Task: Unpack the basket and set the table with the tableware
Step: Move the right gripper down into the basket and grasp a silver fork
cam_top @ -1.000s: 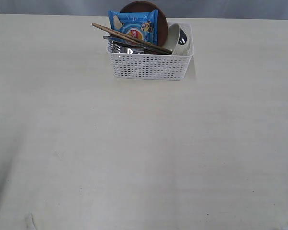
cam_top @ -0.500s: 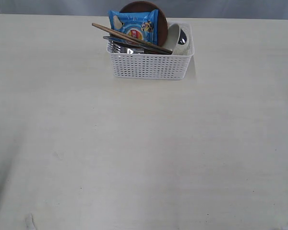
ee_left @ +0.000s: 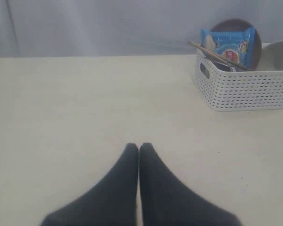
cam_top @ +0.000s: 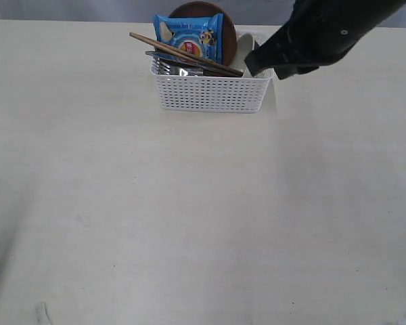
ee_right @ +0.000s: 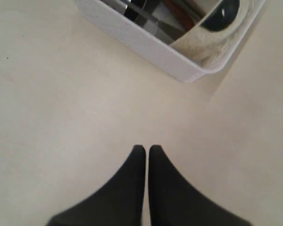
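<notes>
The left gripper [ee_left: 139,147] is held well above bare table [cam_top: 189,223], well short of the basket, its two dark fingers pressed together on nothing.

One white plastic basket [cam_top: 210,93] sits near the far edge of the pale cream tabletop, at about the middle. Its sides are a grid of small holes, and the left wrist view shows a handle cutout [ee_left: 204,70] in its short end. Its long axis runs left to right, with a long side facing the exterior camera.

The wooden chopsticks [cam_top: 169,49] lie close together, so I cannot count them apart. They slant across the top of the basket: the high end pokes out past the left rim and the low end points right toward the bowl. Under them lie steel cutlery pieces [cam_top: 170,67], roughly along the same line. One blue chips packet [cam_top: 189,35] stands upright at the back. One round brown plate [cam_top: 227,32] stands on edge behind it. One off-white bowl [cam_top: 241,55] is tipped on its side at the right end. The right wrist view shows something shiny and dark [ee_right: 222,10] inside it.

The right arm [cam_top: 318,30] reaches in from the upper right, above the basket's right end. The right gripper [ee_right: 145,149] is clenched and empty, over the table just beside the basket's corner.
</notes>
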Robot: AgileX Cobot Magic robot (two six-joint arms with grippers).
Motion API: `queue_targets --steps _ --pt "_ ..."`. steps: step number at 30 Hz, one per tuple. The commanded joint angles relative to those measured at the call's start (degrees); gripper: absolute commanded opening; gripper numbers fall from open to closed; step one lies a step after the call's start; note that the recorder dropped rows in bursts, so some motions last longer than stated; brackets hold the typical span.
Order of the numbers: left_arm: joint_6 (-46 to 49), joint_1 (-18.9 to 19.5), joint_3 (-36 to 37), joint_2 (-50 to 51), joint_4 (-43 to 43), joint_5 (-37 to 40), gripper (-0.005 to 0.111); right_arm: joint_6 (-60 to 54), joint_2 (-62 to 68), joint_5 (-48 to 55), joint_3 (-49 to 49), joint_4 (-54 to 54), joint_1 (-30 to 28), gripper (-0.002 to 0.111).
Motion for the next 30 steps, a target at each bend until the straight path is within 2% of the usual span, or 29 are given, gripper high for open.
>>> queue_targets --steps 1,5,11,16,18,25,30 --pt "-0.13 -0.44 0.18 -0.19 0.02 -0.10 0.000 -5.29 1.82 1.21 -5.41 0.00 0.12 0.003" --pt "-0.03 -0.44 0.18 -0.19 0.02 -0.10 0.000 -8.54 5.18 2.97 -11.16 0.00 0.12 0.003" --pt "-0.03 -0.44 0.18 -0.19 0.02 -0.10 0.000 -12.21 15.29 12.72 -24.56 -0.42 0.12 0.003" --pt "-0.03 -0.44 0.18 -0.19 0.02 -0.10 0.000 -22.68 25.47 21.90 -39.07 0.43 0.12 0.003" --pt "-0.03 -0.44 0.18 -0.19 0.02 -0.10 0.000 -26.41 29.05 22.40 -43.23 0.91 0.12 0.003" --pt "-0.03 -0.44 0.18 -0.19 0.02 -0.10 0.000 -38.04 34.11 22.35 -46.14 6.06 0.12 0.003" --pt "-0.03 -0.44 0.18 -0.19 0.02 -0.10 0.000 -41.42 36.03 17.19 -46.02 5.95 0.12 0.004"
